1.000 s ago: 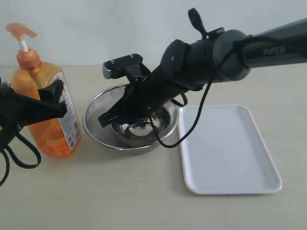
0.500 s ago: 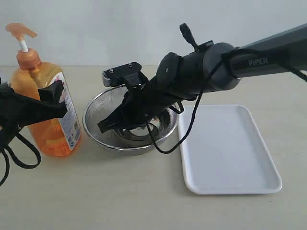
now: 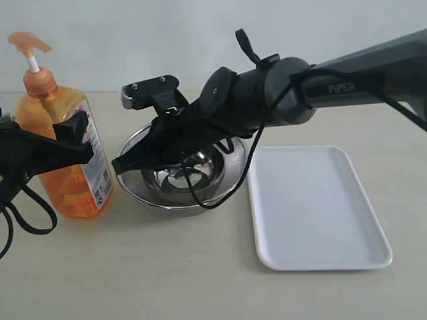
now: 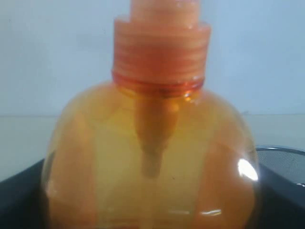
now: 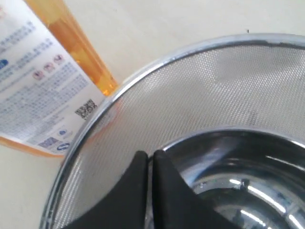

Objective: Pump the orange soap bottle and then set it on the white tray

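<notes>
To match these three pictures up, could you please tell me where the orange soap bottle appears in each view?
Exterior: the orange soap bottle stands at far left, beside the mesh bowl.
Left wrist: the bottle fills the frame; the bowl peeks past it.
Right wrist: only the bottle's label side shows, just outside the bowl's rim.
Shared landmark: the mesh bowl.

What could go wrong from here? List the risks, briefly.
1. The shut right end effector hangs low over the steel mesh bowl; it or its dangling cable could catch the rim.
2. Pressing the raised pump head could tip the orange soap bottle if the left end effector slips.
</notes>
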Action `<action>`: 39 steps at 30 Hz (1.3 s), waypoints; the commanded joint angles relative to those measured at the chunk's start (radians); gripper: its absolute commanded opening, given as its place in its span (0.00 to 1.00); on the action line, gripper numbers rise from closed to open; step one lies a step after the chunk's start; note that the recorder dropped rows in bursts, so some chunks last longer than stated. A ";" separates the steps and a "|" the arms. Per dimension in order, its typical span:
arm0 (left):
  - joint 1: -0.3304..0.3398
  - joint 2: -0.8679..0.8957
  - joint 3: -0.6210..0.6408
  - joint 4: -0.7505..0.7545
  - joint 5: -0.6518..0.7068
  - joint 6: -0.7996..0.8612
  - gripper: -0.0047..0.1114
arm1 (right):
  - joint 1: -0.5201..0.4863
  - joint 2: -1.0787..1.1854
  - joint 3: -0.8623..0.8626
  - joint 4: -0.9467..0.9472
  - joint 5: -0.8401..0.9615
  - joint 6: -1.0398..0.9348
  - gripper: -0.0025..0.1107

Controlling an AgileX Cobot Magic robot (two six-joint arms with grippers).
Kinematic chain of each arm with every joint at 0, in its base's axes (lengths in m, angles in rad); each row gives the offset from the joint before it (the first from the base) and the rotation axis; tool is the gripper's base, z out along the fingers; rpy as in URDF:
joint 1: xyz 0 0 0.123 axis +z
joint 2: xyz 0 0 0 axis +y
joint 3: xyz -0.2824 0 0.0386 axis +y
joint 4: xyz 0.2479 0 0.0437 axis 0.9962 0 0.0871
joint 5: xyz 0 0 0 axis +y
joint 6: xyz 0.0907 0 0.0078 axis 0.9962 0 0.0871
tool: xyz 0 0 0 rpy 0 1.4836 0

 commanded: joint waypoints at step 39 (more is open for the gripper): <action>0.002 -0.009 -0.013 0.008 -0.072 0.002 0.08 | 0.035 0.035 -0.029 -0.024 -0.105 0.008 0.02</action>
